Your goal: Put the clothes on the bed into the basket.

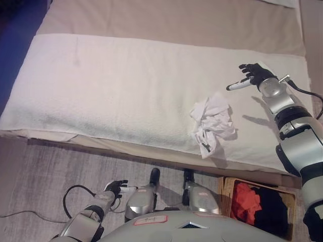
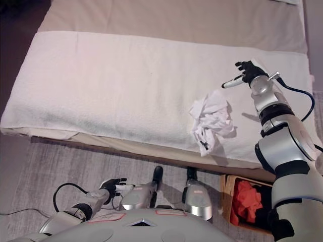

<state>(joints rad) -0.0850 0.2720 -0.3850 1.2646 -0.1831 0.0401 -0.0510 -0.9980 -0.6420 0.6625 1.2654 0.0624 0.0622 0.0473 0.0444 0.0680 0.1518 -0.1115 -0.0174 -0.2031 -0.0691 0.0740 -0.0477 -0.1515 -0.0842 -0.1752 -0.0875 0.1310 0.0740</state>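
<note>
Item 1: white garment (image 1: 212, 122). Thin soft cloth, crumpled into a loose, many-folded heap with a small dark mark at its lower end. It lies on the bed, on the right part of the white blanket, close to the near edge, untouched by either of my hands.

Item 2: white blanket (image 1: 111, 85). Nubbly, towel-like weave, a long rectangle spread flat across the bed, its near hem slightly wavy. Most of it lies bare to the left of the garment.

Item 3: bed (image 1: 166, 20). Smooth beige sheet shows beyond the blanket and as a narrow strip under its near edge.

Item 4: basket (image 1: 228, 184). Woven, tan, box-shaped, standing on the floor just below the bed's near edge at the right. It holds a red cloth (image 1: 246, 199) on its left and a black cloth (image 1: 271, 206) on its right.

Item 5: floor (image 1: 50, 166). Grey, streaked, wood-like boards along the bed's near side.

Item 6: my right hand (image 1: 251, 75). Raised over the blanket's right end, above and to the right of the garment, apart from it. Fingers spread and loose, one white-covered finger pointing left; it holds nothing.

Item 7: my left hand (image 1: 118, 189). Low over the floor at lower left, well apart from the bed. Fingers relaxed, holding nothing.
</note>
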